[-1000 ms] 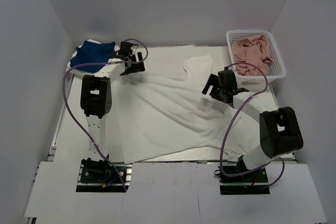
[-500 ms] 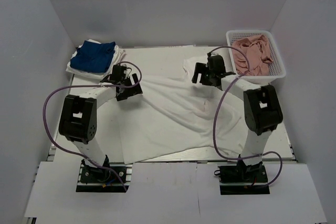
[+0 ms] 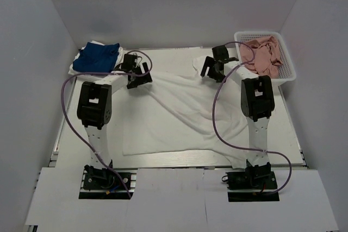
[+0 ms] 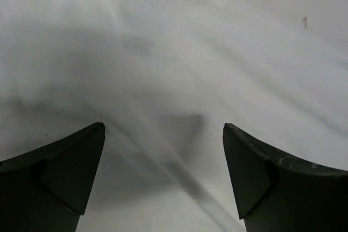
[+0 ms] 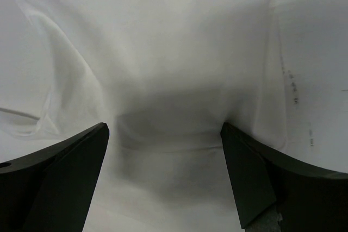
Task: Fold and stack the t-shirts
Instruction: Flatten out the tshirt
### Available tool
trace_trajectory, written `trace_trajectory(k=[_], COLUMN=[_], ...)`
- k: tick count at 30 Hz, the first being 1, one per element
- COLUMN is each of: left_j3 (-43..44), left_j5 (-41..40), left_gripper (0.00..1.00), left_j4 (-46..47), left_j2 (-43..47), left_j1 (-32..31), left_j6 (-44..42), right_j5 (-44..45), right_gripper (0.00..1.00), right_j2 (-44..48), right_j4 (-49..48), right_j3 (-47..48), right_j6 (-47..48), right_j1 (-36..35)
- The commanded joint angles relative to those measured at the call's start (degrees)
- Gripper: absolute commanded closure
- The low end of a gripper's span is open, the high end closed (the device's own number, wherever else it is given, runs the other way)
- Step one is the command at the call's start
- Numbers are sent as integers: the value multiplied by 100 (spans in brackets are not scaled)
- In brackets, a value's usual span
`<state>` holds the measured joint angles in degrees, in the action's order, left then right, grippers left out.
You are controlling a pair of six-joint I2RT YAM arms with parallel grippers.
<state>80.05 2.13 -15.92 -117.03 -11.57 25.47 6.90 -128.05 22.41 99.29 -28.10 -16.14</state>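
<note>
A large white t-shirt lies spread across the middle of the table, wrinkled, with no print showing. My left gripper is open over its far left corner; in the left wrist view the jaws stand wide apart above white cloth. My right gripper is open over its far right part; the right wrist view shows open jaws just above cloth. A folded royal-blue t-shirt rests on another folded white one at the far left corner.
A white plastic basket holding crumpled pink cloth stands at the far right. Grey walls close in the table on three sides. Purple cables loop from both arms over the table.
Both arms have reached toward the far side. The white t-shirt now lies flatter, and its near hem has drawn back from the front edge.
</note>
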Motion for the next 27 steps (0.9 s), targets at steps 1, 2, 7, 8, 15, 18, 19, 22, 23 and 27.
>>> trace_trajectory(k=[1,2,7,8,15,18,19,22,23,27], left_j3=[799,1045,2803,3075,2972,2972,3033,3218,3132,2202], left_j5=[270,270,103,-19,103,314,314,314,314,787], left_gripper=[0,0,0,0,0,0,0,0,0,0], left_j4=[-279,-393,-1113,-1184,-1063,-1009,-1009,-1124,-1124,-590], left_j2=[-784,-951,-2023,-2104,-1904,-1832,-1762,-1412,-1279,-377], left_j1=[103,103,103,103,103,103,103,103,42,-73], left_j6=[-113,-269,-587,-640,-790,-912,-913,-913,-913,-782], right_j5=[260,199,57,84,357,-107,-275,-619,-628,-761], right_gripper=[10,10,10,10,10,10,10,10,10,10], right_j2=[-519,-685,-1387,-1485,-1443,-1512,-1547,-1233,-883,645], right_j4=[1133,1125,1012,854,-315,-528,-458,-352,-360,-571], right_j3=[397,599,1812,2362,2465,2769,2963,2757,2606,897], right_j6=[-117,-47,391,419,637,1094,1348,2069,2150,2467], right_j1=[296,348,613,673,840,832,832,709,691,324])
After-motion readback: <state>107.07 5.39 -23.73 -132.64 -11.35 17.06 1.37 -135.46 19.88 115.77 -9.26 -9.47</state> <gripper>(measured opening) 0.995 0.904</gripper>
